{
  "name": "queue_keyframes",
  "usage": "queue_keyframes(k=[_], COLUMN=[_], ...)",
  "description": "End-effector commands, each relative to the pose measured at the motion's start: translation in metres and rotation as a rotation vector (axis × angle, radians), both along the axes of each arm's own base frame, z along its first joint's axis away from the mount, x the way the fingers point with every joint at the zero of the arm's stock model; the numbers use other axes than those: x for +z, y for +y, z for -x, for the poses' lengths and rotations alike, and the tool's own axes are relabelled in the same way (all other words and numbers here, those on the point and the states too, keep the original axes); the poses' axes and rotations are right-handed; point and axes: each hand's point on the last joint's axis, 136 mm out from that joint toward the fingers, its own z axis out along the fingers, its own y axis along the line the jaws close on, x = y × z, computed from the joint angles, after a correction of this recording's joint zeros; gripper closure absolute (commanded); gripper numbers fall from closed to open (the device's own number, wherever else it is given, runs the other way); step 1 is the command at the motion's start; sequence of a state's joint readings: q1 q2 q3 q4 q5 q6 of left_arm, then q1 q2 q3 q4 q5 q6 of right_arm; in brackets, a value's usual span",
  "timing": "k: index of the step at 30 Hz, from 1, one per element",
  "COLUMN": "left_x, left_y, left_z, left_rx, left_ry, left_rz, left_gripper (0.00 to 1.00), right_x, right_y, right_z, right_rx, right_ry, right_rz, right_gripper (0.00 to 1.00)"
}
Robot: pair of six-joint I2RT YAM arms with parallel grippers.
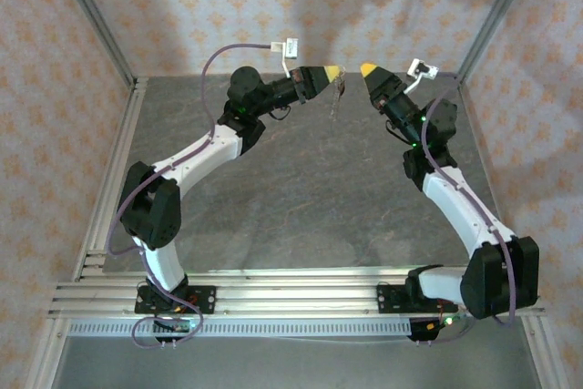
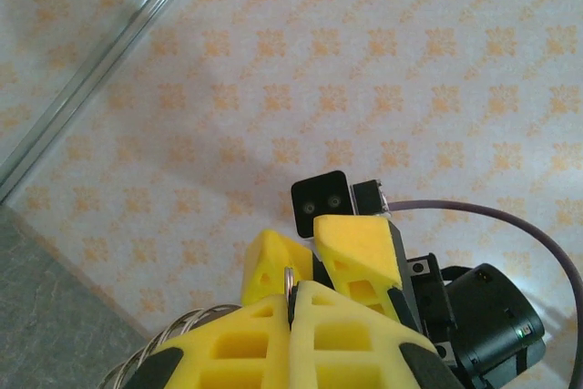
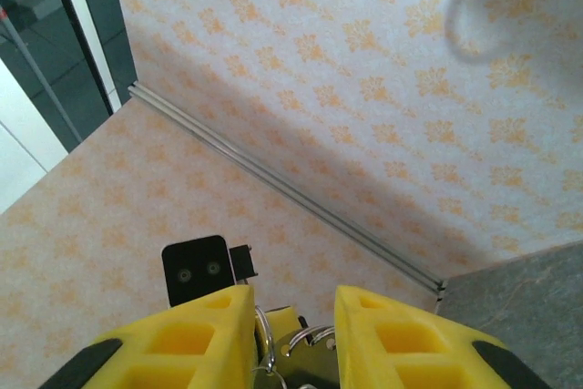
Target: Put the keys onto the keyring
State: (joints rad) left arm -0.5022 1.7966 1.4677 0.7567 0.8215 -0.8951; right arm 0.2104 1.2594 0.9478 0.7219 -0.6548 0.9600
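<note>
Left wrist camera shows me the left gripper (image 2: 291,302) clamped shut on the keyring (image 2: 288,276), raised in the air. I see the right gripper (image 3: 293,298) facing it, fingers parted, with nothing in the gap.

Pair of white-and-black robot arms with yellow-tipped grippers.
Left arm (image 1: 196,154) and right arm (image 1: 455,199): white link shells, black joint housings, each on a black base plate (image 1: 175,298). Left gripper (image 1: 337,71) and right gripper (image 1: 366,69): yellow fingers (image 2: 237,316) with hollow cells, black bodies behind. Greyish-purple cable (image 1: 211,61) along each arm, ending in a white connector (image 1: 290,46). Black camera block (image 3: 194,271) at the wrist.
</note>
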Motion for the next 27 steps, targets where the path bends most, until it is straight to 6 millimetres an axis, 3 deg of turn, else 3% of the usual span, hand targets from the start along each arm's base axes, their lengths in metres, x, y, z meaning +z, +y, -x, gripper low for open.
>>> queue_keyframes(k=[1, 15, 27], left_x=[0.016, 0.02, 0.019], left_y=[0.007, 0.012, 0.013], left_z=[-0.001, 0.001, 0.001], left_rx=[0.033, 0.05, 0.055], left_ry=[-0.043, -0.039, -0.039], left_rz=[0.066, 0.098, 0.102], left_gripper=[1.0, 1.0, 1.0], right_x=[0.04, 0.037, 0.027], right_y=[0.002, 0.033, 0.043], right_z=[0.005, -0.006, -0.007], right_rx=[-0.005, 0.047, 0.074], right_ry=[-0.112, -0.099, -0.077], right_rz=[-0.081, -0.095, -0.084], right_gripper=[0.71, 0.71, 0.72])
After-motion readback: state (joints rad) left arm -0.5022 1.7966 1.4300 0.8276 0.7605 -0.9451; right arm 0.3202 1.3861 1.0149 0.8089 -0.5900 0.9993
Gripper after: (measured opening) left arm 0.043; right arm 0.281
